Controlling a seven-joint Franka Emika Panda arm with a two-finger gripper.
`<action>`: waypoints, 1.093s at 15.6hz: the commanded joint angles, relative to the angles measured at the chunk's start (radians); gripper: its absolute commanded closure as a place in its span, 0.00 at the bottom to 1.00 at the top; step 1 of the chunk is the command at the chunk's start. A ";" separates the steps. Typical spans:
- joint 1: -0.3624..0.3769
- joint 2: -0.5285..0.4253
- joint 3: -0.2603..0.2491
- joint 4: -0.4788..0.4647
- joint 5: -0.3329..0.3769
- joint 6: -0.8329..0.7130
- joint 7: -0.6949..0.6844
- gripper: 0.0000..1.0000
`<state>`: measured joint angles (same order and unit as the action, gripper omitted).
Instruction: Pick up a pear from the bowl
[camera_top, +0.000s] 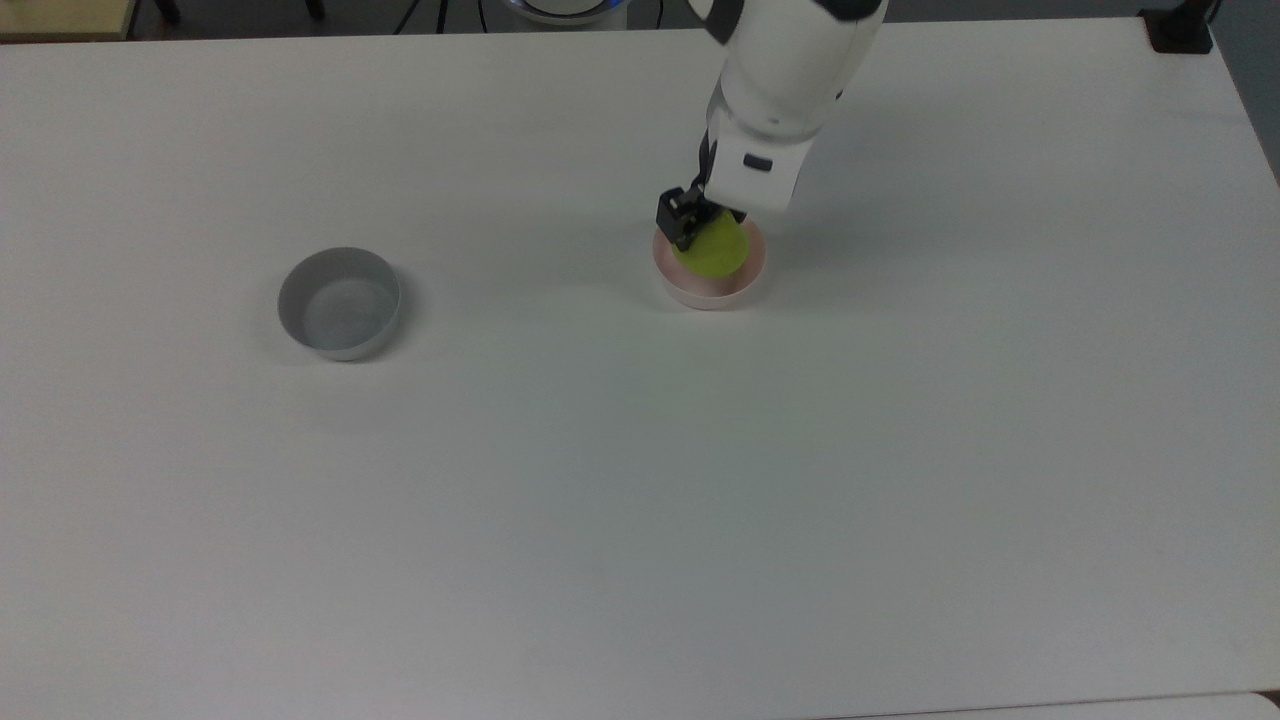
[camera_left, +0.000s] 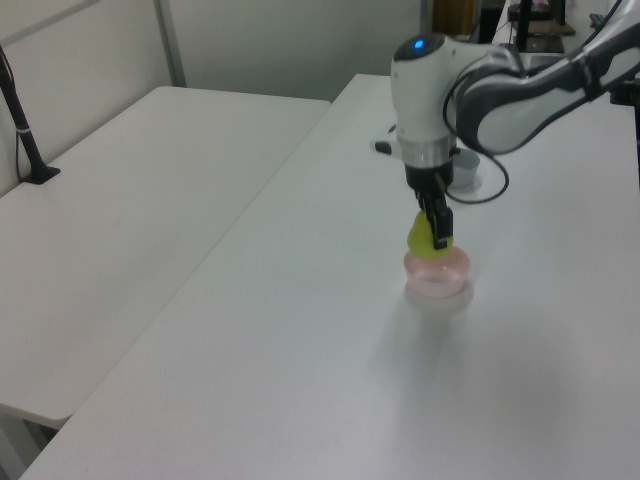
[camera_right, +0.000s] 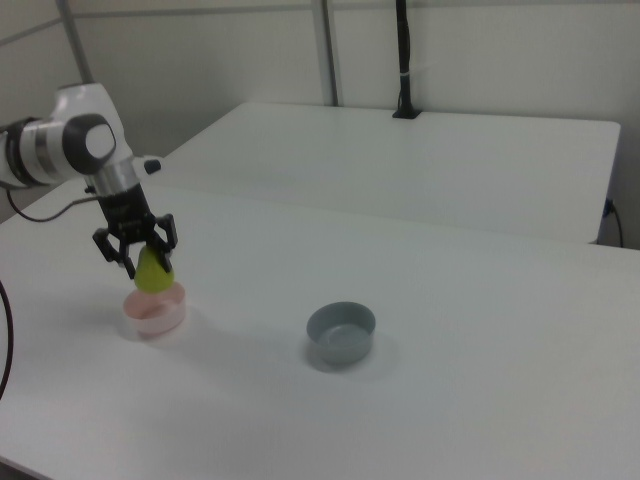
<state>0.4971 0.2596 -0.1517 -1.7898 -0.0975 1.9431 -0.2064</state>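
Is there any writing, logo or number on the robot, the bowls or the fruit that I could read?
None can be read.
The arm's white shell, the pear, the pink bowl and the grey bowl bear no lettering.
A dark tab near the gripper shows no legible mark.

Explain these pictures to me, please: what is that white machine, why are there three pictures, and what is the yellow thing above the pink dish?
The white machine is a robot arm ending in a two-finger gripper. The three pictures show one moment from three cameras: one looking down from above, two from different sides of the white table. The yellow-green thing is a pear, pinched between the fingers and held just above the pink bowl; the side views show it clear of the rim. Further along the table stands a grey bowl with nothing in it.
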 joint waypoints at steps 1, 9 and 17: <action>-0.015 -0.089 -0.003 0.001 0.004 -0.061 -0.033 0.77; -0.208 -0.103 0.011 0.016 0.006 -0.066 -0.111 0.77; -0.344 -0.043 0.009 0.033 0.004 0.006 -0.171 0.76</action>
<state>0.1531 0.1753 -0.1557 -1.7695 -0.0972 1.8997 -0.3783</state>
